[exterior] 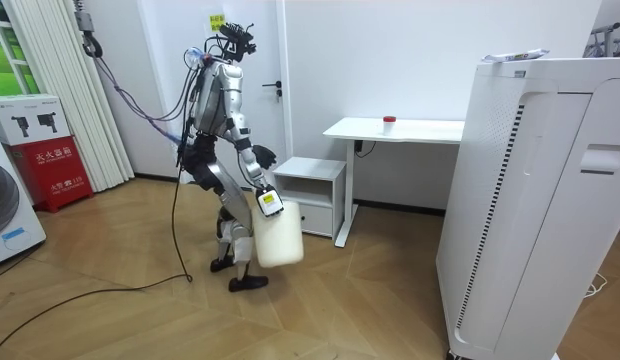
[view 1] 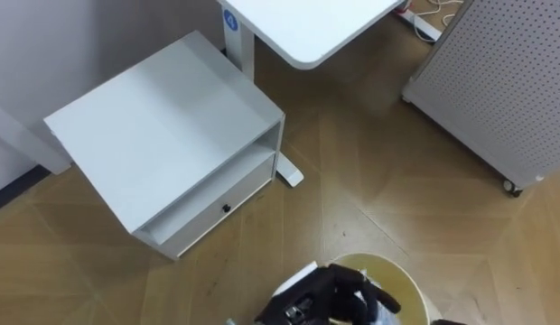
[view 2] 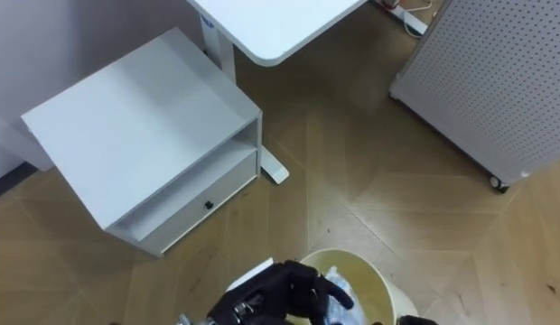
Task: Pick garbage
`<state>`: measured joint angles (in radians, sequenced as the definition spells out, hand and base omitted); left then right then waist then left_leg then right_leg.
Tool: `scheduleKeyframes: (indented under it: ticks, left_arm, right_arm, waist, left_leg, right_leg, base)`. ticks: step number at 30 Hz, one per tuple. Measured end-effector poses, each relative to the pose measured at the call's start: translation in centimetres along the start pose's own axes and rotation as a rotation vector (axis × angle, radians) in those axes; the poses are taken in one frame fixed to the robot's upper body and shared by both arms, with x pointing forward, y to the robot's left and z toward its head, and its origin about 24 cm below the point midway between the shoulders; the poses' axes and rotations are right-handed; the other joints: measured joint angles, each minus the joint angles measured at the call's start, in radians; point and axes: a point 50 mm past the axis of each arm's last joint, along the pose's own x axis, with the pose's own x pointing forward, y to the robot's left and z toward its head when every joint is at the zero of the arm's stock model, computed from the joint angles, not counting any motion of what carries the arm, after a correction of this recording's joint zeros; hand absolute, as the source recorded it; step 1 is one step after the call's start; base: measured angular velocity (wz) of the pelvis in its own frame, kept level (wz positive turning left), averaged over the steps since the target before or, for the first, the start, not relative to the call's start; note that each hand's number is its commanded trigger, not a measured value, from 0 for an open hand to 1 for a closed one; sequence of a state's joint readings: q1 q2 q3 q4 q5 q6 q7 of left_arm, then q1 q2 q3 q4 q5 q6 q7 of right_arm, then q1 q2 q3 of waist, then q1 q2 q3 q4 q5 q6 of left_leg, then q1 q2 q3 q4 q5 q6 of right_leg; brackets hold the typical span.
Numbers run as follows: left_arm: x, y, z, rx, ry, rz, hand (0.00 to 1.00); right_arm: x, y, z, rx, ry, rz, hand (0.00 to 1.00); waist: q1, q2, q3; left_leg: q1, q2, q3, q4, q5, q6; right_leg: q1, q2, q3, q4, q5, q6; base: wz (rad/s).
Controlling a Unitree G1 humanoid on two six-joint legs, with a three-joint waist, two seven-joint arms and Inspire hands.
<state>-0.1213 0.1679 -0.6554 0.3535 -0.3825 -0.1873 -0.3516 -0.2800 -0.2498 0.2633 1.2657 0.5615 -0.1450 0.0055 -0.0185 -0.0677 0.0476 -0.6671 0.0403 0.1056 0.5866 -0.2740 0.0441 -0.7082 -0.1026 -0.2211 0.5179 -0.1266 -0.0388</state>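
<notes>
Garbage bin (view 1: 408, 287) hangs off the floor, mouth up, close in front of the robot. Left robot hand (view 1: 339, 291) curled above its mouth. Probably carried low and open so litter drops straight in. Robot stands by the white cabinet (view 1: 163, 126), the bench (view 1: 307, 23) beyond.

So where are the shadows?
Left eye view: a dark shadow on the floor under the desk, and in the open shelf of the cabinet; the left hand above the bin looks black. Room view: bright daylight at the window, top left.
</notes>
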Motion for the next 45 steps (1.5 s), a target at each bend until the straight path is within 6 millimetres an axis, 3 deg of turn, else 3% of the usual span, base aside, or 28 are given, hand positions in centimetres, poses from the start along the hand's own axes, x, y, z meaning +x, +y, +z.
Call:
scheduleKeyframes:
  ticks: [7,16,22,24,29,33,37,39,41,42,45]
  left_arm:
    - [-0.2,-0.5,-0.7,-0.022,0.041,-0.031,0.0]
    - [-0.5,-0.3,-0.8,-0.023,0.045,-0.049,0.0]
    - [-1.2,0.9,-0.6,-0.019,0.038,-0.028,0.0]
    - [-1.6,1.8,0.2,-0.004,0.011,0.004,0.0]
    - [-2.3,3.4,2.8,0.052,-0.095,0.088,0.0]
    - [-4.1,4.6,4.4,0.152,-0.157,0.242,0.0]
    - [-6.7,6.3,4.3,0.141,-0.18,0.468,0.0]
    - [-8.1,6.9,4.8,0.158,-0.212,0.585,0.0]
    - [-8.5,7.0,5.3,0.165,-0.243,0.635,0.0]
    - [-8.8,6.8,5.6,0.174,-0.258,0.663,0.0]
    - [-9.2,6.5,6.2,0.226,-0.29,0.721,0.0]
  right_arm:
    - [0.0,0.1,-0.1,0.002,0.0,0.022,1.0]
    - [-0.2,-0.3,-0.9,0.009,0.039,0.018,1.0]
    - [-0.4,-0.7,-1.5,0.019,0.056,0.015,1.0]
    - [-0.4,-0.9,-1.6,0.037,0.055,0.021,1.0]
    - [-0.8,-0.9,-2.3,0.043,0.038,0.029,1.0]
    - [-1.7,-1.3,-4.1,0.03,0.04,0.034,1.0]
    - [-2.6,-1.3,-5.8,0.017,0.052,0.032,1.0]
    - [-3.1,-1.3,-6.7,0.022,0.065,0.031,1.0]
    - [-3.4,-1.4,-7.3,0.023,0.08,0.02,1.0]
    - [-3.7,-1.6,-7.8,0.019,0.093,0.017,1.0]
    - [-4.1,-1.6,-8.7,0.005,0.115,0.019,1.0]
  waist:
    - [-0.001,0.006,-0.0041]
    - [-0.001,0.01,-0.006]
    - [0.0,0.05,-0.0097]
    - [-0.005,0.063,-0.0138]
    - [-0.009,0.066,-0.0138]
    - [-0.009,0.063,-0.0157]
    - [-0.003,0.055,-0.022]
    - [-0.001,0.043,-0.034]
    - [-0.006,0.034,-0.0378]
    - [-0.009,0.027,-0.0446]
    - [-0.014,0.015,-0.05]
  left_leg:
    - [0.02,0.001,0.008,-0.004,0.0,0.0]
    - [0.136,0.001,0.035,-0.04,0.0,0.0]
    - [0.192,0.016,0.047,-0.072,0.003,0.0]
    - [0.215,0.015,0.061,-0.085,0.003,0.001]
    - [0.304,0.012,0.091,-0.134,0.003,0.001]
    - [0.397,0.014,0.128,-0.18,0.001,-0.002]
    - [0.491,0.017,0.181,-0.228,-0.003,-0.011]
    - [0.541,0.019,0.205,-0.255,-0.007,-0.016]
    - [0.578,0.02,0.208,-0.268,-0.008,-0.018]
    - [0.603,0.02,0.207,-0.282,-0.007,-0.02]
    - [0.668,0.029,0.213,-0.317,-0.007,-0.024]
  right_leg:
    - [0.012,0.001,0.008,0.0,0.0,0.0]
    - [0.108,0.007,0.033,-0.025,0.003,0.004]
    - [0.178,0.032,0.041,-0.095,0.037,0.01]
    - [0.191,0.035,0.054,-0.102,0.039,0.013]
    - [0.25,0.041,0.082,-0.115,0.035,0.019]
    - [0.319,0.061,0.103,-0.143,0.034,0.021]
    - [0.376,0.07,0.102,-0.159,0.033,0.02]
    - [0.405,0.068,0.075,-0.166,0.03,0.014]
    - [0.439,0.07,0.069,-0.179,0.029,0.014]
    - [0.462,0.074,0.069,-0.192,0.028,0.014]
    - [0.526,0.083,0.058,-0.229,0.031,0.018]
  base:
    - [-0.02]
    - [-0.08]
    - [-0.11]
    - [-0.16]
    - [-0.17]
    - [-0.21]
    - [-0.43]
    - [-0.38]
    - [-0.13]
    - [-0.04]
    - [-0.05]
